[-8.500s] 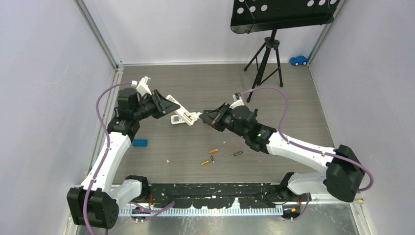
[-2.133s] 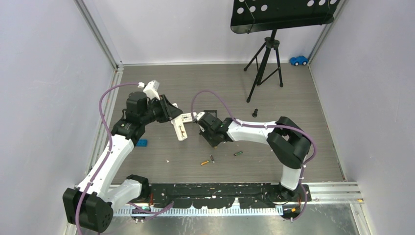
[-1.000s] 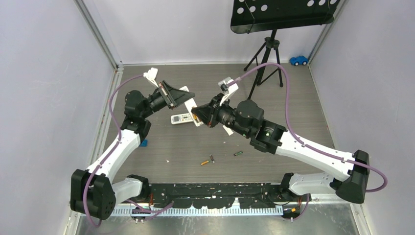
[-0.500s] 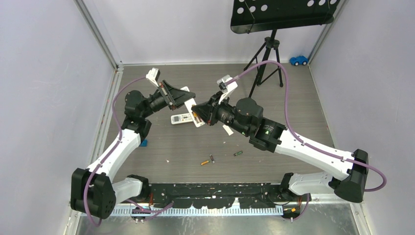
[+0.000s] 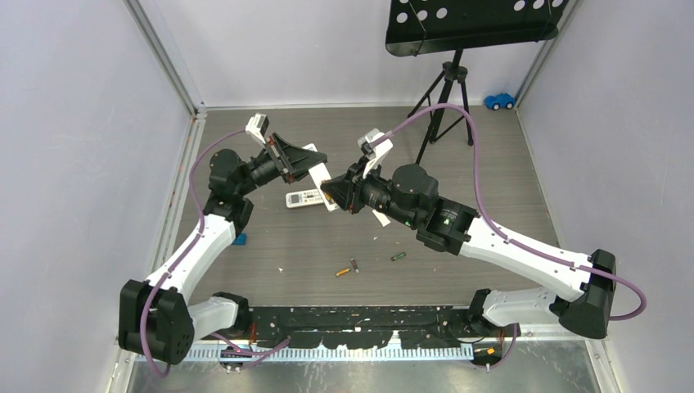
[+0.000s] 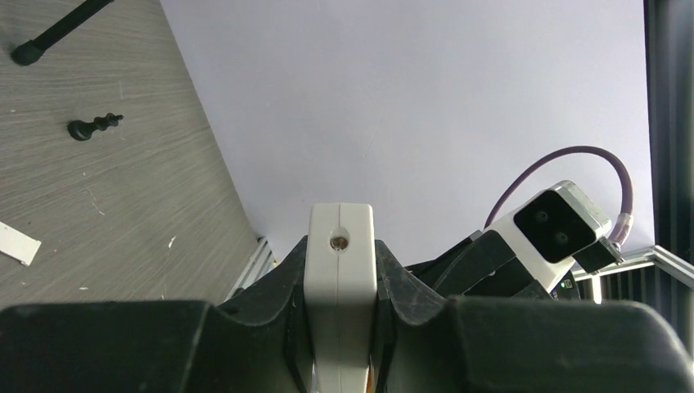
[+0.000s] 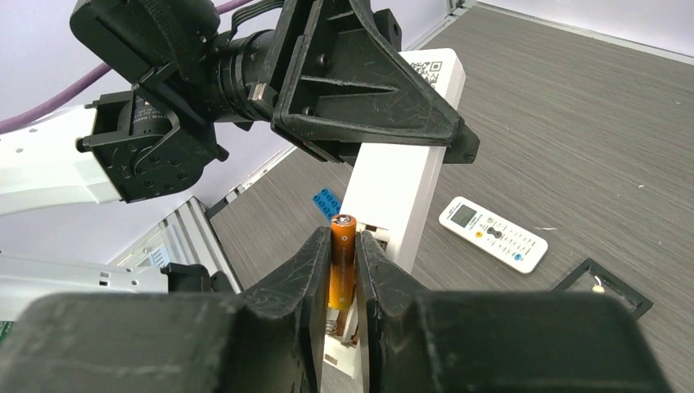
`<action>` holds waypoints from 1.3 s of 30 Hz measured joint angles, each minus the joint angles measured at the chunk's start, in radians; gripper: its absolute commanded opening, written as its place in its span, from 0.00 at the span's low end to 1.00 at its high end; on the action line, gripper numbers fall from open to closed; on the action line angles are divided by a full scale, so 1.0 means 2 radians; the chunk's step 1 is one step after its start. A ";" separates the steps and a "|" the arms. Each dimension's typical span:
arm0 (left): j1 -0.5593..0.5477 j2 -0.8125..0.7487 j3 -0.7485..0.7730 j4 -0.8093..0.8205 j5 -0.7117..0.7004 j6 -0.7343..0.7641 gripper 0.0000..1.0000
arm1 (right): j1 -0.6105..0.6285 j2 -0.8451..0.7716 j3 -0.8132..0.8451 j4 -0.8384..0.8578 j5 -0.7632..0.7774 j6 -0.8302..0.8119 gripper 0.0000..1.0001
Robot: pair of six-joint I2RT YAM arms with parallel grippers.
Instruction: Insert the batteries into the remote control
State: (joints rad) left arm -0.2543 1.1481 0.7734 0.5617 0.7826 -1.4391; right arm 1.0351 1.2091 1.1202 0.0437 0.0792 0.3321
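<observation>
A: Checking grips. What has the left got?

B: The left gripper (image 6: 341, 282) is clamped across the remote control (image 7: 409, 180), with its jaws set to the body's width. The remote hangs tilted above the middle of the tabletop (image 5: 491, 188), with its labelled back towards the right arm.

A: And the right?

B: The right gripper (image 7: 344, 241) has its jaws only slightly apart and an orange battery (image 7: 343, 270) pinched upright between them. The battery sits at the open compartment at the remote's lower end. Seated or just touching, I can't tell from the wrist view.

A: Where are the other cells?

B: Three lie on the tabletop near the middle of the near edge. The loose orange cell (image 5: 342, 272) and the dark cell (image 5: 354, 264) are just beside each other. The green-and-black cell (image 5: 398, 256) is near them, on the right.

A: Anything else down there?

B: The shorter white remote (image 7: 493, 233) lies face up below the raised one. A blue brick (image 5: 239, 239) is towards the left edge. A music stand (image 5: 446, 90) stands towards the far edge, right of centre. A blue toy car (image 5: 499, 101) sits in the far right corner.
</observation>
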 measured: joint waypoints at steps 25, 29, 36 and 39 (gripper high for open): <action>0.000 0.007 0.006 -0.021 -0.001 -0.001 0.00 | 0.001 0.000 0.019 -0.027 0.020 0.014 0.31; 0.000 0.007 0.006 -0.021 -0.001 -0.001 0.00 | 0.001 0.000 0.027 -0.041 0.020 0.022 0.30; 0.000 0.007 0.006 -0.021 0.000 -0.001 0.00 | 0.001 0.011 0.042 -0.058 0.021 0.030 0.30; 0.000 0.007 0.006 -0.021 0.000 -0.001 0.00 | 0.001 0.022 0.047 -0.068 0.020 0.030 0.26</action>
State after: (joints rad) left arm -0.2543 1.1629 0.7853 0.5205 0.7826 -1.4418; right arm 1.0370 1.2526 1.2148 -0.0921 0.1196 0.3923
